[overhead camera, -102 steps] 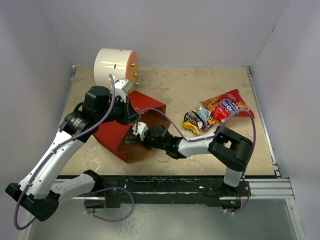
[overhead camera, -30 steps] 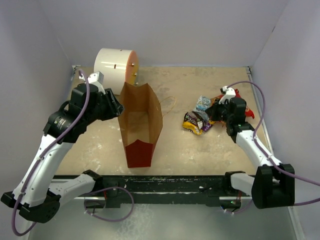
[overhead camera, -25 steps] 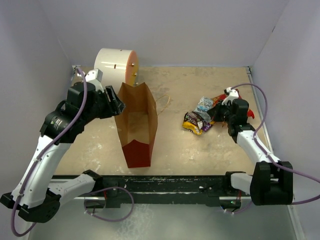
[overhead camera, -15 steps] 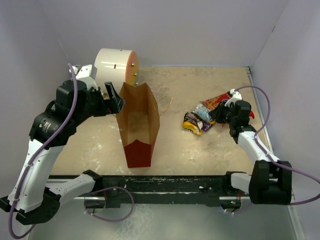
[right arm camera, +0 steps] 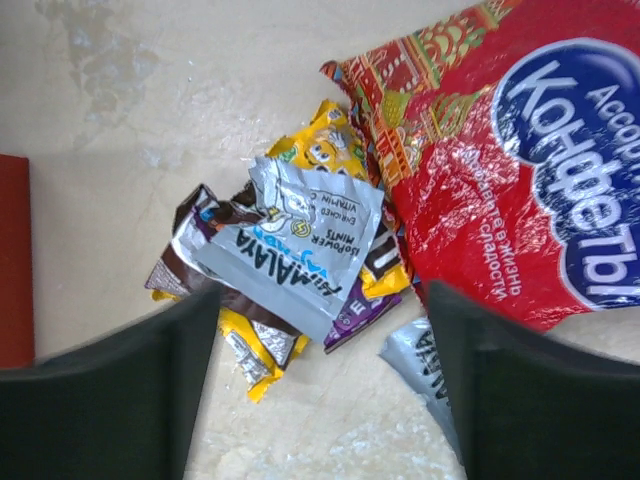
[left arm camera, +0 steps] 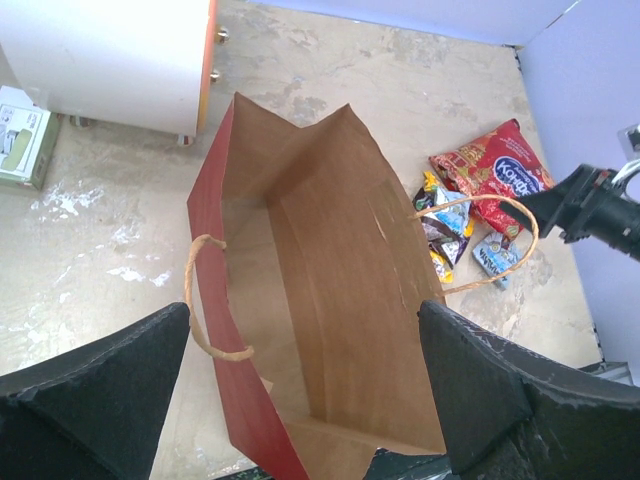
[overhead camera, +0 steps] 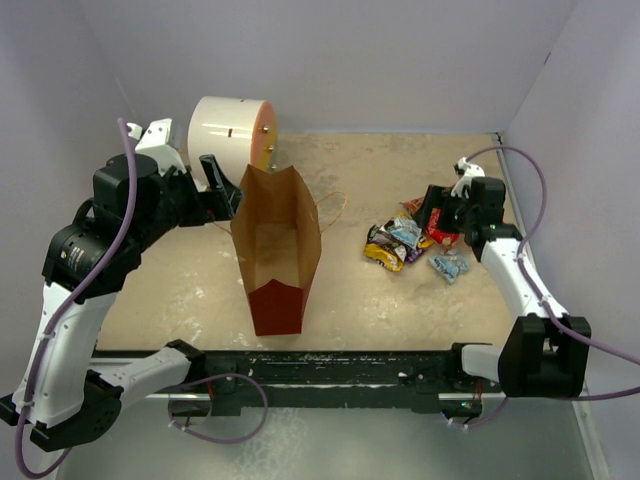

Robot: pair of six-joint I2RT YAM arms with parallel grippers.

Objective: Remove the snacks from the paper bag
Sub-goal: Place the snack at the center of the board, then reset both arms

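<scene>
A white cylinder (overhead camera: pixel 228 130) with an orange end face lies on its side at the upper left of the overhead view, by the back wall (overhead camera: pixel 350 60). A small white box (left arm camera: pixel 20 135) sits just beside it on the beige marbled tabletop (overhead camera: pixel 380 290).

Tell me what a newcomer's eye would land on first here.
First the tall red paper bag, standing open left of centre on the table, its brown inside looking empty in the left wrist view. Next, the bright heap of snacks lying to its right, the large red packet with a blue oval logo loudest among them. Behind the bag, a white-and-orange cylinder sits at the far edge.
</scene>
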